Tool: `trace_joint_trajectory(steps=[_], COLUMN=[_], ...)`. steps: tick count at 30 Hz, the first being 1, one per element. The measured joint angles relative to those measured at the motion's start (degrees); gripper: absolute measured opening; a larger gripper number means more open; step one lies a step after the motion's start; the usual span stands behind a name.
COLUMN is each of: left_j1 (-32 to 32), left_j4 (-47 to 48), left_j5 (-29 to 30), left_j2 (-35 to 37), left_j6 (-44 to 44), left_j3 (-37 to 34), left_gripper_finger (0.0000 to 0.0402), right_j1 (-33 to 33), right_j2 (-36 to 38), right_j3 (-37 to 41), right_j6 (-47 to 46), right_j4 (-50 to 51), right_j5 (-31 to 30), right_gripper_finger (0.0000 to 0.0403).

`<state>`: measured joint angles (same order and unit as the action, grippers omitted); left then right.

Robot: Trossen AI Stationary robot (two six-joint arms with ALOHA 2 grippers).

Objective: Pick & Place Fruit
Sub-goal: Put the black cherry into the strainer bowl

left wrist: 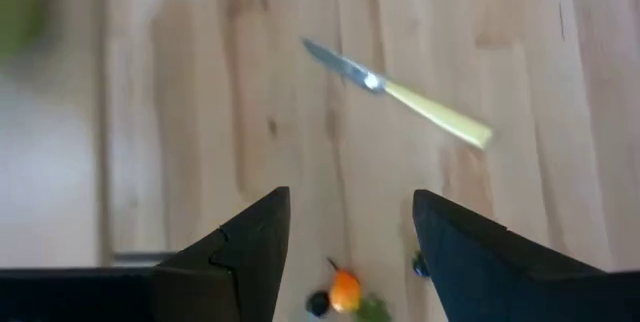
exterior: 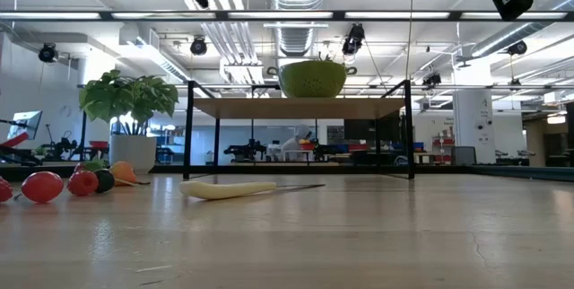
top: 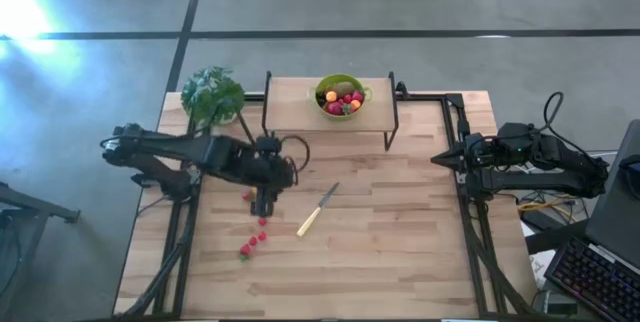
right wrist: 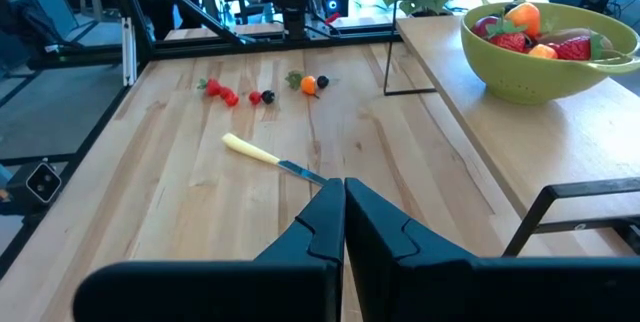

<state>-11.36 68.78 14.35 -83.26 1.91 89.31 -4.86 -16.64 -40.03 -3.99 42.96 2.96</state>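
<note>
Here the left gripper (top: 262, 205) hovers, fingers apart, over loose fruit (top: 252, 243) beside the knife (top: 317, 210); the right gripper (top: 437, 160) waits closed

Matt wooden table (top: 400, 212), glossy metal knife blade (left wrist: 340, 62)

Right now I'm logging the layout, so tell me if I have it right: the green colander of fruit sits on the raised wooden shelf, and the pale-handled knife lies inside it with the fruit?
Not quite. The green colander of fruit does sit on the raised wooden shelf, but the pale-handled knife lies flat on the wooden tabletop in front of the shelf, not inside the colander. The high view shows it.
</note>
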Motion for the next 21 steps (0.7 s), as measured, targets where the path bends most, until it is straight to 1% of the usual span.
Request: trace_joint_trajectory(steps=[3, 5, 10, 12, 15, 17, 21], left_j1=[-2.1, -2.8, -2.9, -3.0, -2.9, -2.8, -2.5], left_j4=[0.8, 1.0, 0.3, -0.6, -2.7, -4.3, -11.0], left_j5=[-0.2, -0.4, -0.2, -0.2, -0.6, -1.9, -4.5], left_j2=[0.0, 0.0, 0.0, -0.1, -0.1, -0.1, -0.1], left_j6=[2.4, 5.5, 20.9, 25.0, 27.9, 29.3, 32.8], left_j3=[-2.6, -4.5, -10.6, -13.7, -18.8, -22.1, -27.6], left_gripper_finger=[0.0217, 0.0216, 0.0215, 0.0215, 0.0215, 0.0215, 0.0215], right_j1=[0.0, 0.0, 0.0, 0.0, 0.0, 0.0, 0.0], right_j2=[0.0, 0.0, 0.0, 0.0, 0.0, 0.0, 0.0], right_j3=[0.0, 0.0, 0.0, 0.0, 0.0, 0.0, 0.0], right_j6=[0.0, 0.0, 0.0, 0.0, 0.0, 0.0, 0.0], right_j4=[0.0, 0.0, 0.0, 0.0, 0.0, 0.0, 0.0], right_j5=[0.0, 0.0, 0.0, 0.0, 0.0, 0.0, 0.0], right_gripper_finger=[0.0008, 0.0008, 0.0008, 0.0008, 0.0008, 0.0008, 0.0008])
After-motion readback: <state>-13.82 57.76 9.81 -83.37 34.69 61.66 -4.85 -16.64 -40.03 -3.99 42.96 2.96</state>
